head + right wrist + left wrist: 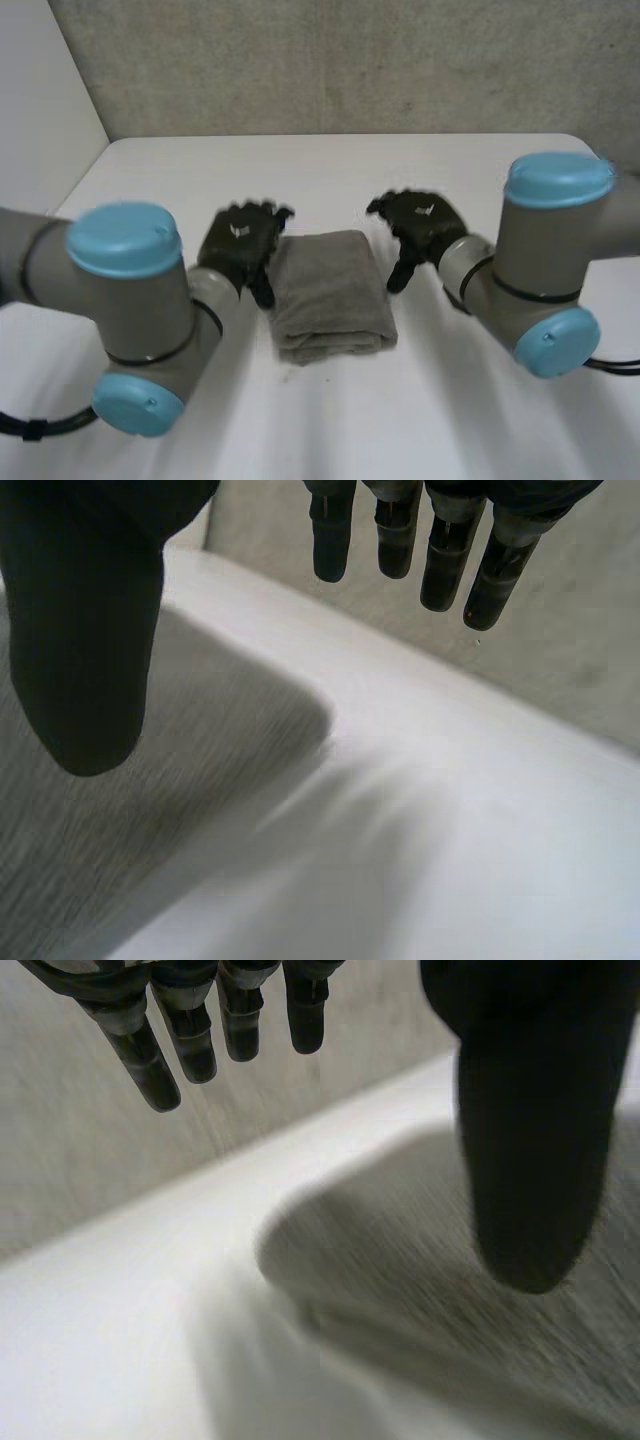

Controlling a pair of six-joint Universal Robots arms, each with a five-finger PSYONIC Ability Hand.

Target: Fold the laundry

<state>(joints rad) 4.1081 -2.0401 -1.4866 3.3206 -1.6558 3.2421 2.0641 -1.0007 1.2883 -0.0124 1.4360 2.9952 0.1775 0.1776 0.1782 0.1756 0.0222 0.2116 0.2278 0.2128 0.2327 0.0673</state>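
Folded grey terry towel [330, 295] is lying between the black left hand [240, 240] and right hand [420, 225], both hovering open-fingered, the fold apparently done.

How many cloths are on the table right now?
1: a folded grey towel on the white table, between the left hand and the right hand. Anything tucked inside its folds would be hidden.

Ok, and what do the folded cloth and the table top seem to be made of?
The cloth looks like thick grey terry towelling, matte: a fuzzy, fibrous surface and soft rounded folds. The table looks hard and smooth, white with a slight sheen that takes soft shadows. It could be laminate or painted board; the look leaves that open.
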